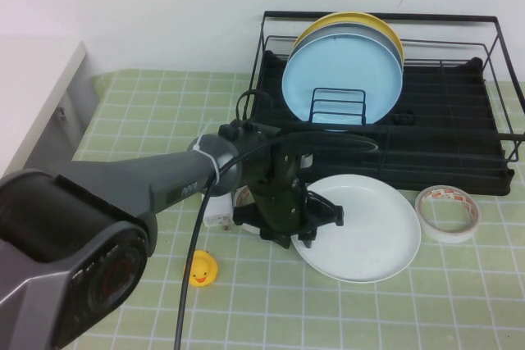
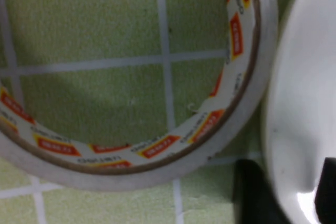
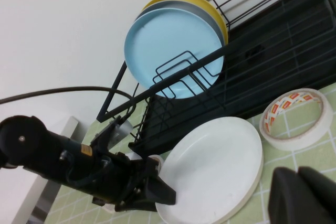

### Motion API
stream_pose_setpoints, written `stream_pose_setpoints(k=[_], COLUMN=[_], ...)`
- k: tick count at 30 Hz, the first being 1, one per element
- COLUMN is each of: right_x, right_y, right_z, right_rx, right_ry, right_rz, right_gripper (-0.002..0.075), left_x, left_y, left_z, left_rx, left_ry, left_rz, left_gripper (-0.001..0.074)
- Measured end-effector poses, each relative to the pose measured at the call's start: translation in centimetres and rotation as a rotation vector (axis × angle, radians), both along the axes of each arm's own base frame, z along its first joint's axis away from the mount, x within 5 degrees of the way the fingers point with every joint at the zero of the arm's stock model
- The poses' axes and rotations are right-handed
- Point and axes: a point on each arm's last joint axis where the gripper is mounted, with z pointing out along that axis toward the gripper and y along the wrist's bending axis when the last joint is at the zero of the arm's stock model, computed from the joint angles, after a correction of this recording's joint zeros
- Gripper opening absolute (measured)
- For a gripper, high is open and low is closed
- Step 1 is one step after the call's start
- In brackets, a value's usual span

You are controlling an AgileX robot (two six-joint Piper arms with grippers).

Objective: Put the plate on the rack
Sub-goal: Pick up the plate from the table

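High view: left gripper (image 1: 316, 227) at plate's (image 1: 369, 231) left rim, jaws partly open; right gripper (image 3: 307, 195) out of view; rack (image 1: 459, 165) behind.

Left gripper (image 1: 297, 217) at plate (image 1: 369, 231) rim, before rack (image 1: 459, 145).

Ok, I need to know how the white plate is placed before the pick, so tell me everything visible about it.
The plate is plain white, round and glossy-looking, with a shallow raised rim. It lies flat and empty on the green checked tablecloth, in front of the rack, not in it. The left gripper is at its left edge; the fingers are partly open. A tape roll lies apart to its right. The right gripper is visible only in its own wrist view, off the plate.
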Motion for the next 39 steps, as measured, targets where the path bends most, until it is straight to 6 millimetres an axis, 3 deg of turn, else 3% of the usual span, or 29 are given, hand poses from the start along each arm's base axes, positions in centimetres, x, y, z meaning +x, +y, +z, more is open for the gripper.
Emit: stream_pose_setpoints(k=[5,8,18,28,33,36,39], right_x=[0.0,0.0,0.0,0.0,-0.1,-0.2,-0.4], right_y=[0.0,0.0,0.0,0.1,0.3,0.6,0.8], right_z=[0.0,0.0,0.0,0.0,0.0,-0.1,1.2], right_rx=[0.000,0.000,0.000,0.021,0.040,0.030,0.032], right_ry=[0.000,0.000,0.001,0.000,0.011,0.022,-0.007], right_rz=[0.000,0.000,0.002,0.003,0.025,0.066,0.087], right_gripper=[0.0009,0.0009,0.0009,0.0009,0.0009,0.0009,0.0009], left_x=[0.0,0.1,1.5,3.1,2.5,1.9,1.3], left_y=[0.0,-0.2,1.9,4.8,5.0,4.9,5.0], left_z=[-0.1,-0.1,-0.1,0.9,3.5,6.4,9.5], left_rx=[-0.003,-0.022,-0.190,-0.355,-0.368,-0.389,-0.407], left_ry=[-0.001,0.000,0.162,0.202,0.163,0.107,0.034], left_rz=[0.005,0.022,0.104,-0.049,-0.172,-0.219,-0.267], left_gripper=[0.0083,0.0034,0.0001,0.0001,0.0001,0.0001,0.0001])
